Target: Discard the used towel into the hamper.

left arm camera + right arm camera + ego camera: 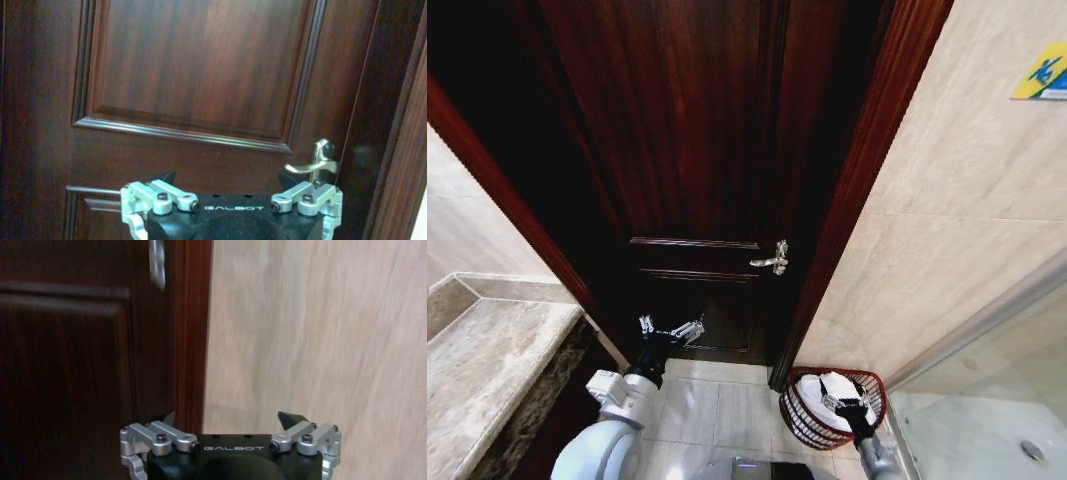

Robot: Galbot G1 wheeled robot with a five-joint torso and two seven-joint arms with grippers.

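The hamper (798, 420), a small round reddish-brown wire basket, stands on the floor in the corner between the door frame and the tiled wall. A white towel (810, 391) lies bunched inside it. My right gripper (843, 388) hangs just over the towel and the hamper's mouth. In the right wrist view the right gripper (228, 418) is open with nothing between its fingertips. My left gripper (670, 328) is raised in front of the lower door panel. The left gripper (227, 179) is open and holds nothing.
A dark wooden door (697, 150) with a metal lever handle (772, 260) fills the space ahead. A marble counter (482, 360) runs along the left. A glass shower partition (987, 400) stands to the right of the hamper. Pale floor tiles (717, 410) lie between.
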